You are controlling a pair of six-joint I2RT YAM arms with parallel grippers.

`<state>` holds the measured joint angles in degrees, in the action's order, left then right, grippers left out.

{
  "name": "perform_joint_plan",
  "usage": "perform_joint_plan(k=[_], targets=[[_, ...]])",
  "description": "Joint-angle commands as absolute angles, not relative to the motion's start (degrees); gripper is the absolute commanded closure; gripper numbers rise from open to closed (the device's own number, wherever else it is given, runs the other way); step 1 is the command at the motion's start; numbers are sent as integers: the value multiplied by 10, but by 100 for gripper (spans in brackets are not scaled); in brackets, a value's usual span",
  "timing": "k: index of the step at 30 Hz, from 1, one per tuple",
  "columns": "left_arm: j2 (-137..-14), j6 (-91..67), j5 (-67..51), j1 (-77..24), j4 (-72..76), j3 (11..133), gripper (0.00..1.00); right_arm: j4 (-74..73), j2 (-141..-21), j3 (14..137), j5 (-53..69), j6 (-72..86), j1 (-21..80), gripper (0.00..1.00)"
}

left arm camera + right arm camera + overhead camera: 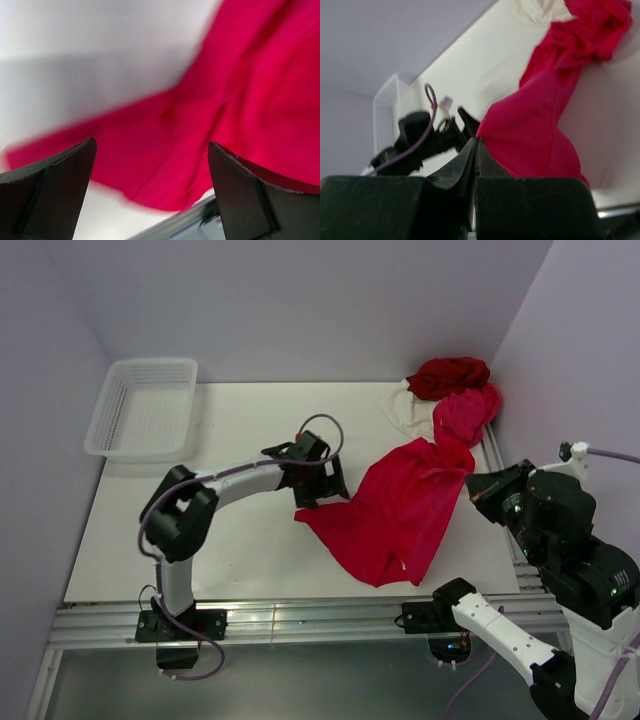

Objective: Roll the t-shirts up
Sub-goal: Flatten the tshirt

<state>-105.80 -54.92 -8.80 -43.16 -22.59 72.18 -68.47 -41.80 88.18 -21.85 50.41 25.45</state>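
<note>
A bright crimson t-shirt (400, 510) lies crumpled and partly spread at the centre right of the table, stretching back toward a pile in the far right corner. The pile holds a dark red tee (450, 375), a pink-red tee (465, 412) and a whitish tee (405, 410). My left gripper (325, 492) is open at the crimson shirt's left edge. In the left wrist view the gripper (150, 170) has the crimson fabric (240, 100) ahead, with nothing held. My right gripper (472, 485) hovers by the shirt's right side. Its jaws (476, 145) are shut on the crimson shirt's edge, holding it up.
A white mesh basket (145, 405) stands at the back left and also shows in the right wrist view (390, 107). A metal rail (300, 618) runs along the table's near edge. Walls close in on the left, back and right.
</note>
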Motion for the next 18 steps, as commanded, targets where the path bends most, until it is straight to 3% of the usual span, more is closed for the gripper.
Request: perform_joint_plan(k=[1, 3, 8, 12, 18], targets=[[-1132, -502, -115, -446, -216, 875, 2, -770, -377, 831, -243, 598, 251, 100], [-1171, -485, -117, -452, -228, 969, 1, -792, -325, 795, -243, 645, 250, 100], [-1272, -477, -147, -452, -165, 1073, 1, -827, -254, 749, -238, 694, 251, 100], [-1378, -471, -127, -453, -235, 1212, 0, -827, -234, 744, -240, 701, 251, 100], [-1450, -479, -107, -467, -280, 1271, 2, -827, -258, 771, -253, 687, 251, 100]])
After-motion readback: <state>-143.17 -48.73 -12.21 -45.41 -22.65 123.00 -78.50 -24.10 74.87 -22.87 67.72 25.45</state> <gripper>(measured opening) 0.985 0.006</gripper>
